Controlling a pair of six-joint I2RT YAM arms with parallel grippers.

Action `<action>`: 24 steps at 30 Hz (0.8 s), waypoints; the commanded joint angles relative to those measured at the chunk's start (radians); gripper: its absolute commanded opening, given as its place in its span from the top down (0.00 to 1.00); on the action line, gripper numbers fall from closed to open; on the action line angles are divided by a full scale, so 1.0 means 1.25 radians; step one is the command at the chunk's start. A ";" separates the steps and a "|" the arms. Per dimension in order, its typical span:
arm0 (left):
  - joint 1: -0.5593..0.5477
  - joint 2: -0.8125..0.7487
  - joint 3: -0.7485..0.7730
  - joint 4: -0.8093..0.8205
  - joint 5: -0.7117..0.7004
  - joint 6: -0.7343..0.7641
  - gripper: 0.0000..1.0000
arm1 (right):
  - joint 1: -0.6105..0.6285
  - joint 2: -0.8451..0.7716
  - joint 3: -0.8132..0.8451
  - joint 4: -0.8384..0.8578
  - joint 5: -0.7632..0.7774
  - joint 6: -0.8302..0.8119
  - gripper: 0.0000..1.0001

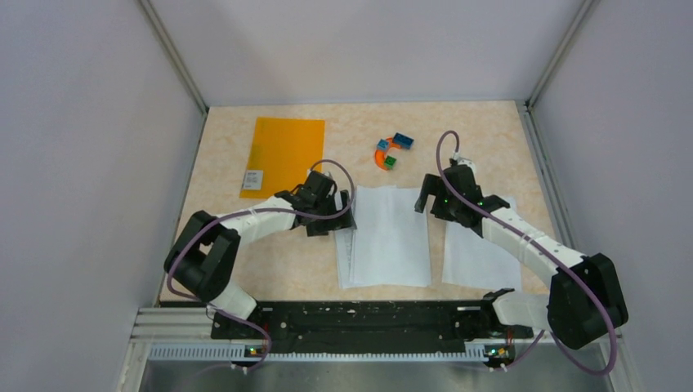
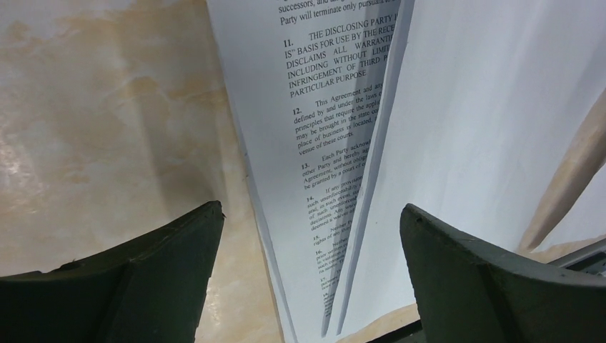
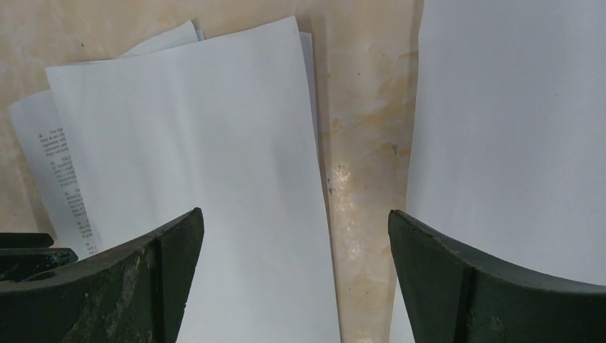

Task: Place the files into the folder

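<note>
The orange folder lies flat and closed at the back left, its white label at the near-left corner. The files are white sheets: a loose stack in the middle and one sheet to its right. My left gripper is open and empty, and straddles the stack's left edge. In the left wrist view a printed sheet lies under a blank one. My right gripper is open and empty. In the right wrist view it sits over the gap between the stack and the right sheet.
Small blue and green blocks and an orange curved toy piece lie at the back centre. Grey walls close in the beige table on the left, back and right. The arm bases stand on the black rail at the near edge.
</note>
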 commanded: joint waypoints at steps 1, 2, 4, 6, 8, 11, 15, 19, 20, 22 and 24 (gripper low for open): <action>-0.018 0.043 0.031 0.045 0.016 0.001 0.02 | -0.012 -0.020 -0.015 0.025 0.003 0.013 0.01; -0.023 0.053 0.036 0.047 0.017 0.000 0.02 | -0.017 -0.023 -0.021 0.027 0.001 0.014 0.01; -0.030 0.068 0.042 0.051 0.018 0.000 0.02 | -0.025 -0.027 -0.030 0.029 -0.003 0.013 0.01; -0.038 0.082 0.048 0.059 0.025 -0.005 0.02 | -0.032 -0.033 -0.038 0.031 -0.004 0.012 0.01; -0.048 0.093 0.055 0.064 0.025 -0.011 0.02 | -0.042 -0.036 -0.046 0.032 -0.006 0.011 0.01; -0.066 0.116 0.072 0.066 0.024 -0.024 0.02 | -0.060 -0.042 -0.053 0.029 -0.006 0.007 0.01; -0.096 0.161 0.114 0.070 0.023 -0.060 0.03 | -0.097 -0.047 -0.056 0.026 -0.014 0.003 0.01; -0.128 0.201 0.162 0.085 0.026 -0.098 0.03 | -0.117 -0.045 -0.045 0.019 -0.018 -0.005 0.01; -0.137 0.213 0.177 0.086 0.027 -0.105 0.03 | -0.117 -0.045 -0.040 0.018 -0.017 -0.007 0.01; -0.151 0.230 0.207 0.087 0.028 -0.114 0.03 | -0.119 -0.044 -0.033 0.015 -0.016 -0.011 0.01; -0.160 0.239 0.229 0.084 0.028 -0.121 0.03 | -0.118 -0.040 -0.023 0.009 -0.012 -0.013 0.01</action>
